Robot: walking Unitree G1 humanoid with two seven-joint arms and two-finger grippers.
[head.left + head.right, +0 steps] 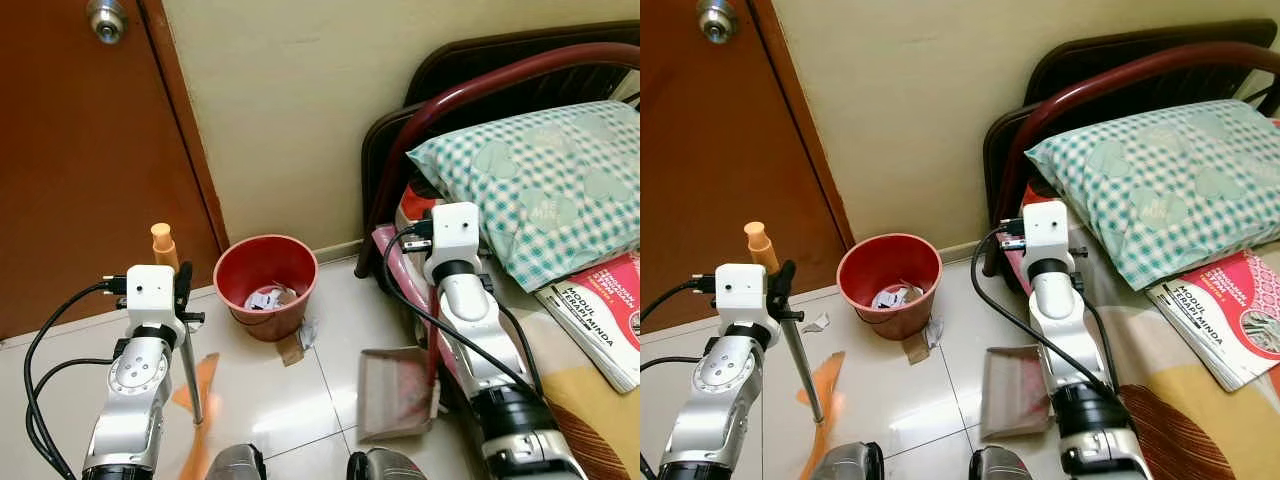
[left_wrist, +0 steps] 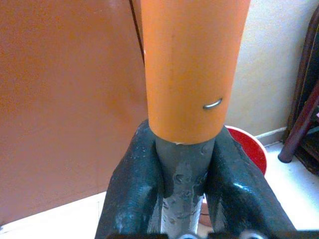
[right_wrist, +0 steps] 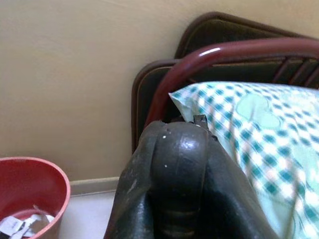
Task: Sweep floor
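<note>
My left gripper (image 1: 182,290) is shut on the grey pole of a broom (image 1: 190,370), just under its orange grip (image 2: 192,64). The pole slants down to orange bristles (image 1: 203,385) on the tiled floor. My right gripper (image 1: 424,228) is shut on a dark rounded handle (image 3: 174,154), beside the bed. A maroon dustpan (image 1: 393,392) rests on the floor below that arm; its stem is hidden behind the arm. A red bucket (image 1: 265,288) with paper scraps in it stands against the wall between both arms. A cardboard scrap (image 1: 292,349) lies by the bucket's base.
A brown door (image 1: 80,160) with a metal knob (image 1: 105,17) stands at the left. The bed at the right has a dark red frame (image 1: 480,85), a checked pillow (image 1: 545,180) and a book (image 1: 605,315). A small paper scrap (image 1: 817,322) lies near the door.
</note>
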